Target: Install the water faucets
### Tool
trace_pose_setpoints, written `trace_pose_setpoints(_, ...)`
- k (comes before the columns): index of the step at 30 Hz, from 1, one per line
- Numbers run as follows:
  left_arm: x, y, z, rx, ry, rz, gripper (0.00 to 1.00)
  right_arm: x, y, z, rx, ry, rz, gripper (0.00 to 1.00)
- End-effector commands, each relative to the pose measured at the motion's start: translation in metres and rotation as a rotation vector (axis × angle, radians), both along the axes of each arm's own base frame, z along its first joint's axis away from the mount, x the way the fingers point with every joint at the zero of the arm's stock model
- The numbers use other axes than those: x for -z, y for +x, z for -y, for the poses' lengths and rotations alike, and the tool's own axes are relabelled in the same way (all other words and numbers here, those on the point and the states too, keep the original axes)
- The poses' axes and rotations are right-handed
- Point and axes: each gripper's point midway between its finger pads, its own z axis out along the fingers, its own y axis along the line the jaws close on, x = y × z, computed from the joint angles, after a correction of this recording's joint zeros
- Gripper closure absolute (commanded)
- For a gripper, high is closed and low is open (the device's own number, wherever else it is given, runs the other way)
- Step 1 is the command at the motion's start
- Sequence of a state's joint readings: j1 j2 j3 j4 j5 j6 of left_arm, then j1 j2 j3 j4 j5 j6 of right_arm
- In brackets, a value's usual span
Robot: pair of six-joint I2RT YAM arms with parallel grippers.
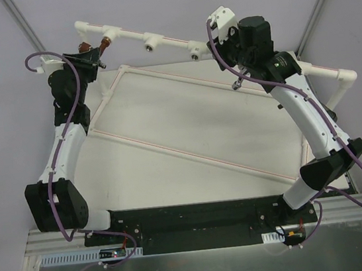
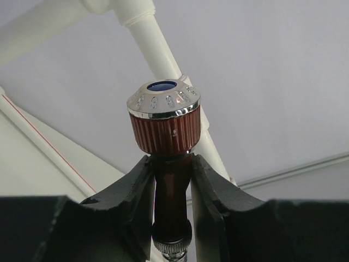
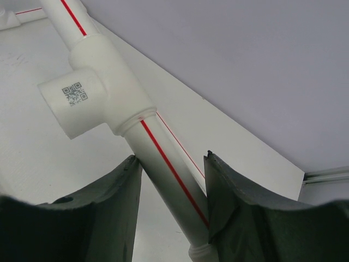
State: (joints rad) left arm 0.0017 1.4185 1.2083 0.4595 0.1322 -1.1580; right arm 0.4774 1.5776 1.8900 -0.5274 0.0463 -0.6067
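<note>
Clamping a reddish-brown faucet (image 2: 165, 131) by its smooth, glossy stem, the left gripper (image 2: 172, 166) has its two matte black fingers (image 2: 128, 202) pressed tight on either side. Just above the fingertips sits the faucet's round knob. It has a ribbed red-brown collar topped by a shiny chrome cap, with small oval slots around the rim and a blue disc in the centre. Below the fingers, a knurled silver end shows at the bottom edge. Behind the knob runs a smooth white plastic pipe rail (image 2: 158, 49).

From above, this faucet is at the far left of the pale table (image 1: 187, 128), just beside a white tee fitting (image 1: 113, 32) on the rail.

The right gripper (image 3: 172, 164) is clenched on the same rail farther right, where a thin red stripe runs along the pipe. Its black fingers meet the pipe on both sides, just below a chunky QR-coded tee (image 3: 98, 82).

A small silver-grey faucet (image 1: 236, 86) appears to stick out from the rail beside the right arm, apart from both grippers and too small for detail.
</note>
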Motion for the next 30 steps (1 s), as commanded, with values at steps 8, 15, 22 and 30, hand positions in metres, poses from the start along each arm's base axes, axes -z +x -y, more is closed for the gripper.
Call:
trace_pose_setpoints(8, 0.047, 0.003, 0.062, 0.227, 0.593, 0.199, 1.0, 0.02, -0.042, -0.018, -0.097, 0.053, -0.142, 1.0)
trace_pose_setpoints(15, 0.073, -0.002, 0.078, 0.323, 0.888, 0.339, 1.0, 0.02, -0.047, -0.02, -0.114, 0.053, -0.136, 1.0)
trace_pose_setpoints(22, 0.091, -0.014, 0.082, 0.407, 1.21, 0.481, 1.0, 0.018, -0.053, -0.02, -0.128, 0.053, -0.124, 1.0)
trace_pose_setpoints(30, 0.12, -0.029, 0.067, 0.525, 1.601, 0.5, 1.0, 0.018, -0.058, -0.018, -0.136, 0.049, -0.113, 1.0)
